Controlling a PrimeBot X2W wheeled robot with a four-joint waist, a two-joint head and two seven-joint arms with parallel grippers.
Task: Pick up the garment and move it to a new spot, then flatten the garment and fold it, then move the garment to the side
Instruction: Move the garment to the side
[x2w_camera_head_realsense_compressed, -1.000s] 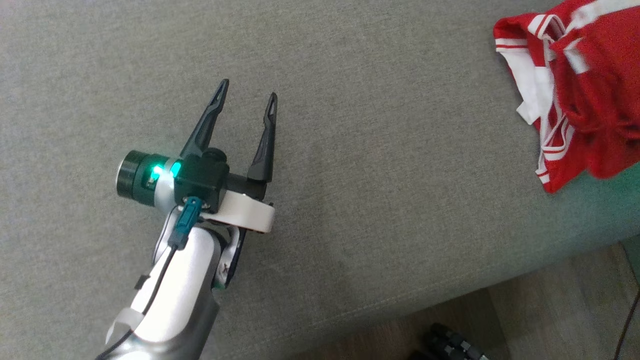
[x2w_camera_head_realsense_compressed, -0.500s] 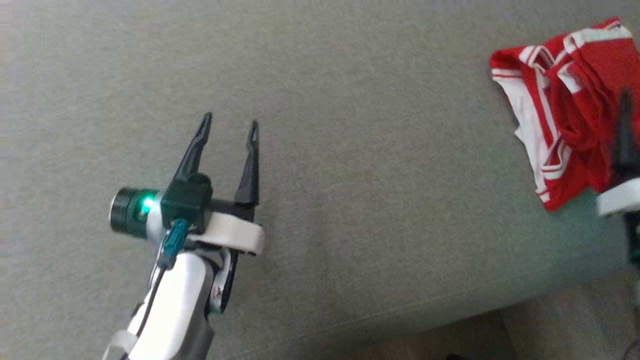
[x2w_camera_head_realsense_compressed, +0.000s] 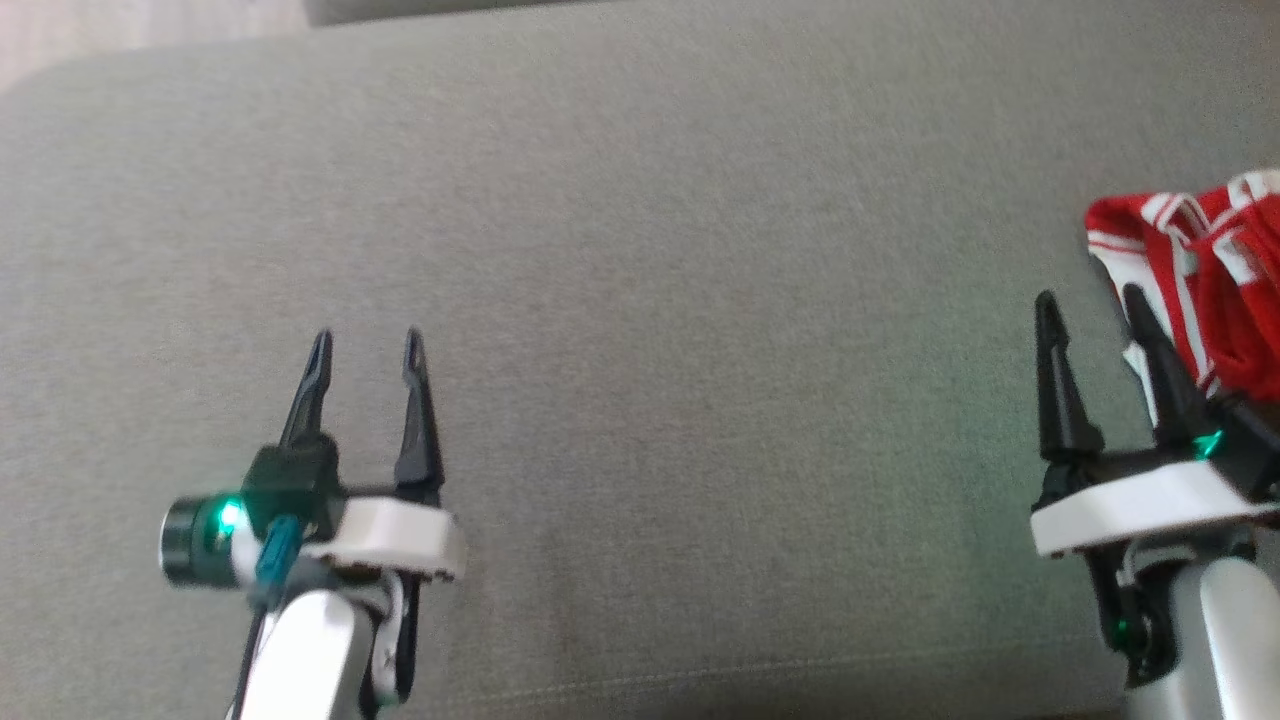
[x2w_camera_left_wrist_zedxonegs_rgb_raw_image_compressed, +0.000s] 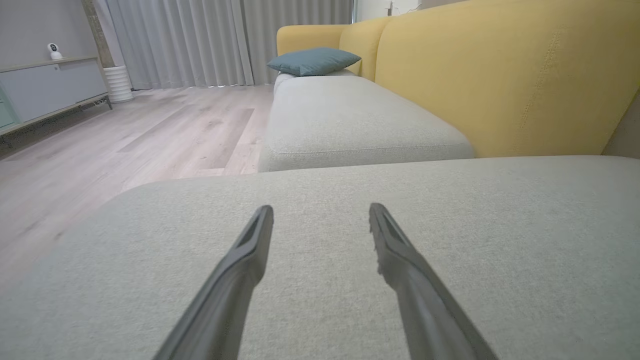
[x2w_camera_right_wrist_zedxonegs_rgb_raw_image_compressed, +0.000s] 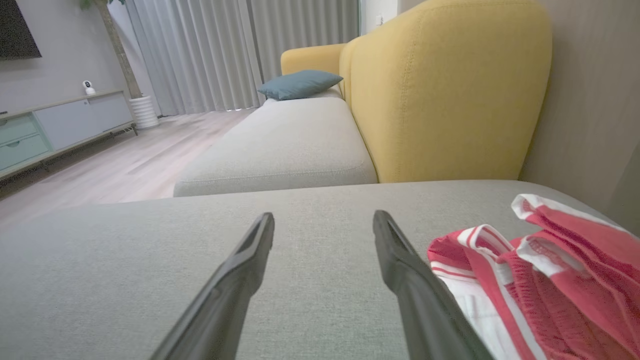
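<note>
The red-and-white garment lies crumpled on the grey seat cushion. In the head view it is at about 3 o'clock and runs off the right edge. The right jaws sit at 4 o'clock in that view, spread wide apart with nothing between them. The right fingers point toward 12 o'clock. The one on the 3 o'clock side overlaps the garment's white-striped edge, though I cannot tell whether it touches the cloth. In the right wrist view the garment is heaped at 4 o'clock, just beside the nearer finger, and bare grey fabric shows between the two tips. The left jaws are at 8 o'clock in the head view, well apart from the garment, and are likewise spread open and empty. The left fingers aim at 12 o'clock over bare cushion, and a green light glows on the wrist behind them. In the left wrist view a second grey seat lies past the cushion's far edge at 12 o'clock, with a blue pillow on its far end. A yellow backrest rises at 2 o'clock. Pale wooden floor spreads toward 10 o'clock, up to grey curtains at 11 o'clock and a low sideboard at 9 o'clock.
</note>
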